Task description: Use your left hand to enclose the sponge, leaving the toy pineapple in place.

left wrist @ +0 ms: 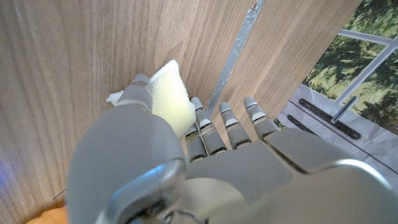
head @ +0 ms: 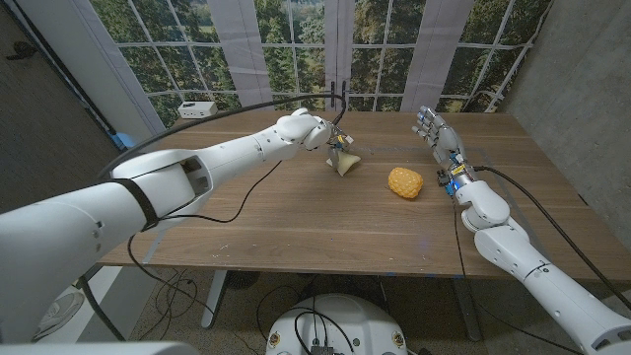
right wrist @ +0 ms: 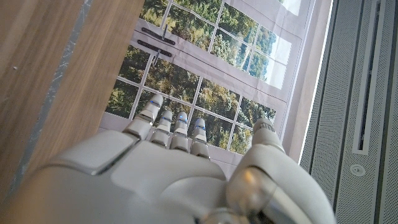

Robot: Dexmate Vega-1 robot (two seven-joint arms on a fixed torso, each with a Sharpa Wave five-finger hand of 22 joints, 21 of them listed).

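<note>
Left hand (head: 314,128) pinches the pale yellow porous sponge (left wrist: 166,98) (wedge-shaped) over the grained wooden surface (head: 296,212); bumpy yellow toy pineapple (head: 405,182) nearby; right hand (head: 440,138) holds nothing, fingers (right wrist: 166,121) extended.

From my station I count one sponge (head: 345,161), one toy pineapple (head: 405,182), and one small white box (head: 197,108) at the far left of the one table (head: 296,222). Two robot hands: left hand (head: 314,128), right hand (head: 441,138).

I'm working in what looks like a lab or test room: a plain wooden surface (head: 296,212) on metal legs, bare concrete wall (head: 582,89), loose cables on the floor (head: 187,291), and a printed forest-window backdrop (head: 296,39).
</note>
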